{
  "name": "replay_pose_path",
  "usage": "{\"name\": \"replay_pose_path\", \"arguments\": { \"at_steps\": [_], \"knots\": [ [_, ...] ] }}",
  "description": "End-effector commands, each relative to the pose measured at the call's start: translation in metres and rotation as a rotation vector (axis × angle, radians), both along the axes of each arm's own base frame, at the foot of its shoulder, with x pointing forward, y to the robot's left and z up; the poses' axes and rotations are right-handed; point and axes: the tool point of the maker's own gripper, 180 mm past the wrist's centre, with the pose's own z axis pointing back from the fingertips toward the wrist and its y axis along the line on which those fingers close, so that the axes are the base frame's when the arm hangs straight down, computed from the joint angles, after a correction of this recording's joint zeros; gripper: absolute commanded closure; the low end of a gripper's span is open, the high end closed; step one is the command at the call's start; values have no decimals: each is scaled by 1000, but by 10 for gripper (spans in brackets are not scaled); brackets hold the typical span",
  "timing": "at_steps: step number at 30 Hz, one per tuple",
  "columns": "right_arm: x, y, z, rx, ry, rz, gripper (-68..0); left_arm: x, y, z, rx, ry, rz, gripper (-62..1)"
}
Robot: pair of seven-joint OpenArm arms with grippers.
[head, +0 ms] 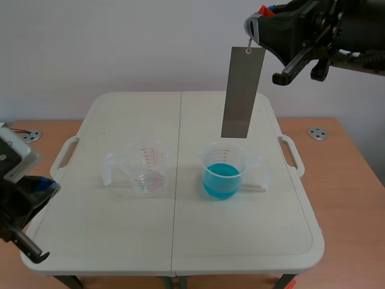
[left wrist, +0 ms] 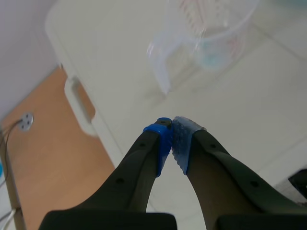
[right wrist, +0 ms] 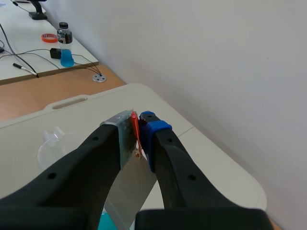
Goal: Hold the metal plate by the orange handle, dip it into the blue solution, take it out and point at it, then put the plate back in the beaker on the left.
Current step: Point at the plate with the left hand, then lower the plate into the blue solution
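My right gripper [head: 255, 29] is raised at the back right, shut on the thin orange handle [right wrist: 135, 130]. From the handle hangs the grey metal plate [head: 243, 93], upright, with its lower edge just above the beaker of blue solution [head: 222, 174]. In the right wrist view the plate [right wrist: 128, 191] drops away below the fingers. The empty clear beaker [head: 143, 170] stands on the left half of the table. My left gripper [left wrist: 171, 139] is shut on nothing, low at the table's front left corner, with the empty beaker [left wrist: 211, 33] well ahead of it.
Both beakers stand on a white folding table [head: 180, 241] set on a wooden top. A clear handle is on the right of the blue beaker. Metal discs [head: 317, 133] [head: 31, 135] sit in the wood. A far desk holds a bottle [right wrist: 64, 45].
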Motion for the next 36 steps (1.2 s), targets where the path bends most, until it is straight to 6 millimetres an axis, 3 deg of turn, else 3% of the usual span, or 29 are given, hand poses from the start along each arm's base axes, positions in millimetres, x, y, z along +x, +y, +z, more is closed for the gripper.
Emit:
{"name": "replay_pose_path", "arguments": {
  "at_steps": [1,6,10,19,26,36],
  "knots": [
    [3,-1,13,28,-35,-5,-15,-11,3,-5,-4,22,10,-23],
    [10,-5,1,47,3,-28,-15,-54,20,-29,28,145,45,-23],
    [13,-6,-8,65,25,-31,-15,-86,24,-43,35,232,50,-23],
    [14,4,-28,48,49,-20,-15,-129,23,-59,34,347,47,-23],
    [18,7,-46,47,77,-31,-15,-146,24,-65,34,395,57,-23],
    [24,8,-83,42,135,-56,-15,-152,27,-71,37,415,69,-23]
  ]
}}
